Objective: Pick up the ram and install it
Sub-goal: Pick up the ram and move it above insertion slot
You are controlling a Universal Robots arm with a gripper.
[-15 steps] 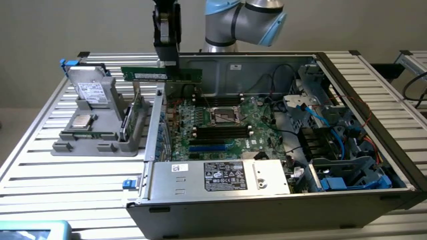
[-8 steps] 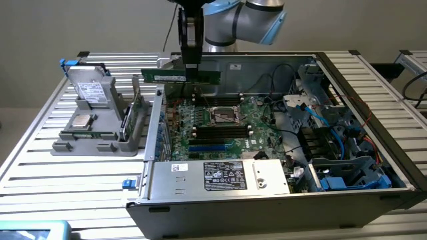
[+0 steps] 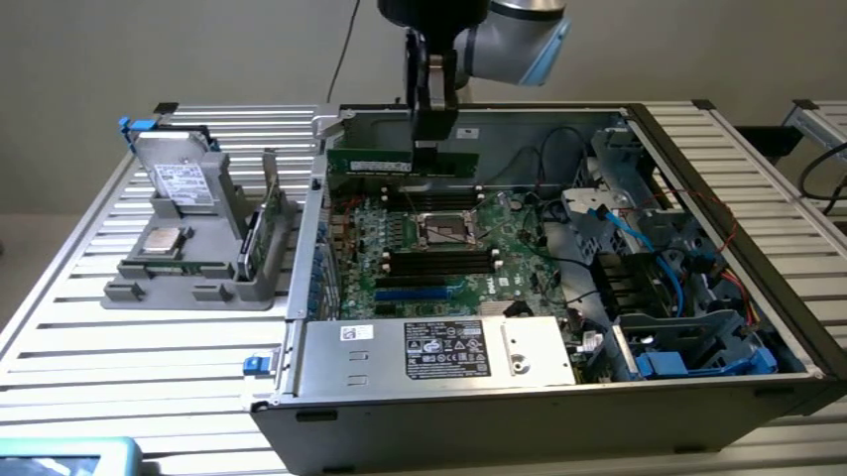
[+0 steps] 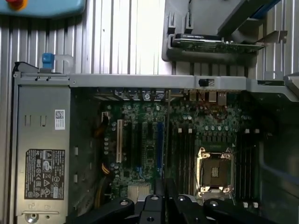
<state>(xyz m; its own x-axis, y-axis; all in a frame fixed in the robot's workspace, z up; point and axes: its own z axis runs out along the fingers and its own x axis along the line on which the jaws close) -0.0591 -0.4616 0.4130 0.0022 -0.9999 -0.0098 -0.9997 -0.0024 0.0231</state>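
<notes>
The ram [image 3: 384, 161], a long narrow green strip, hangs level and on edge inside the open computer case [image 3: 311, 213], above the far part of the motherboard [image 3: 510, 223]. My gripper [image 3: 430, 139] comes down from above and is shut on the strip's upper edge, right of its middle. The strip is over the black slots [image 3: 437, 190] beyond the processor socket [image 3: 446, 230]. More black slots [image 3: 437, 260] lie on the socket's near side. In the wrist view my black fingers [image 4: 154, 207] are together at the bottom edge, with the socket [image 4: 215, 172] and long slots [image 4: 182, 154] above and beside them.
A grey holder [image 3: 198, 268] on the slatted table at the exterior view's left carries a silver drive [image 3: 182, 178], a square silver chip [image 3: 163, 241] and an upright card [image 3: 265, 233]. The case holds a power supply [image 3: 437, 349], blue cables [image 3: 622, 223] and drive cages [image 3: 688, 347].
</notes>
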